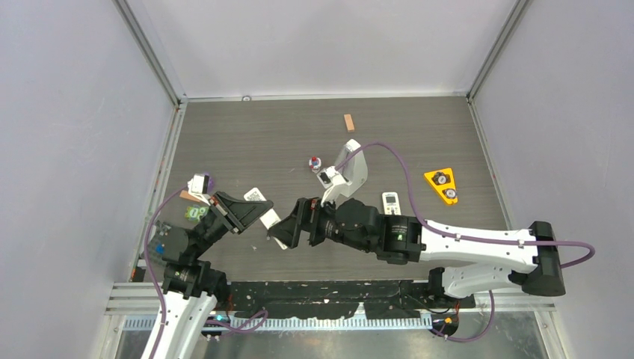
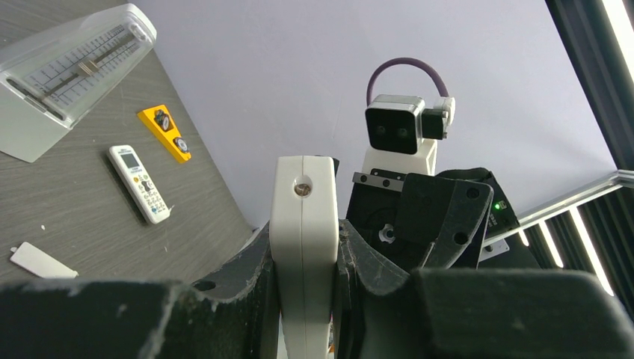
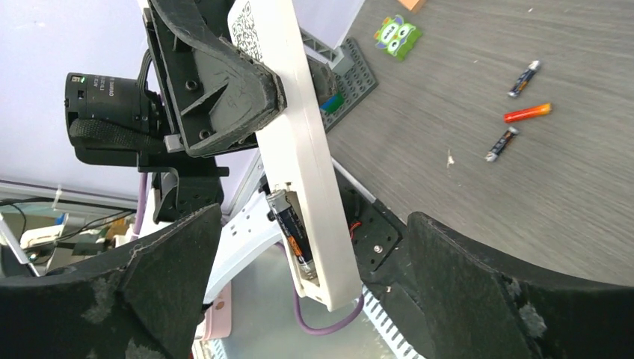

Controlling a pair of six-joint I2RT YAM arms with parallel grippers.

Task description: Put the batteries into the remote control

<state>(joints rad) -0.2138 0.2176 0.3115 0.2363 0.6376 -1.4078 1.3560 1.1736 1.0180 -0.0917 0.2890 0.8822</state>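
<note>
Right wrist alone shows us one battery (image 3: 293, 235) in the remote control (image 3: 299, 127), three batteries (image 3: 527, 113) upper right; left gripper (image 3: 269, 90) clasps it, right gripper (image 3: 329, 299) released.

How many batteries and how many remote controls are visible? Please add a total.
Small thin cylindrical batteries: 4, three loose on the grey table, one inside the long white remote.
Plastic remote controls: 2, that long one and a short buttoned remote.
Total: 6

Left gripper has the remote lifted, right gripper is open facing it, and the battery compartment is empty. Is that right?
No. The compartment is not empty: the right wrist view shows one battery seated in the remote control. The rest stands: the left gripper holds it lifted and the right gripper is open facing it.
</note>
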